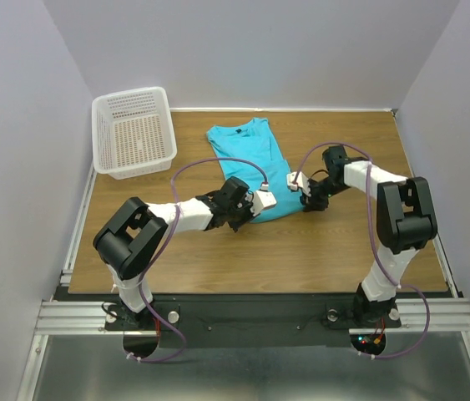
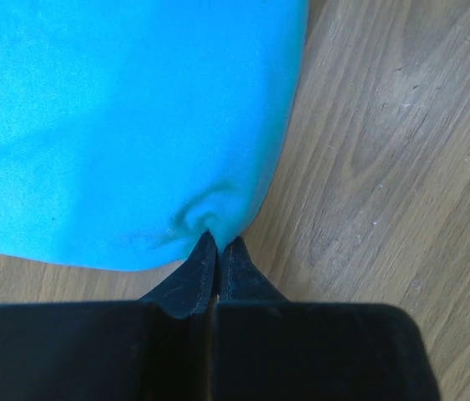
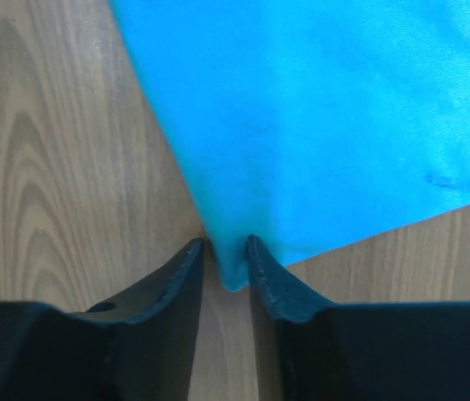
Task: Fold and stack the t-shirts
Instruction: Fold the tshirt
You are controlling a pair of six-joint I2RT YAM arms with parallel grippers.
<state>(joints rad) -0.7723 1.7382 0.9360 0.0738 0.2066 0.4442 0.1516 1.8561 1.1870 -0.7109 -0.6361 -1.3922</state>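
The plain turquoise short-sleeved cloth t-shirt (image 1: 247, 163) lay flat on the wooden counter (image 1: 326, 251), light, limp and likely to sag, so I went for its near hem corners, left tool (image 2: 215, 242) clamped shut on one, right tool (image 3: 226, 251) open around the other.

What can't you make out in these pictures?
- Top view: near hem of the shirt, covered by the left pincer and right pincer.
- Left wrist view: most of the shirt, cut off by the frame edges.
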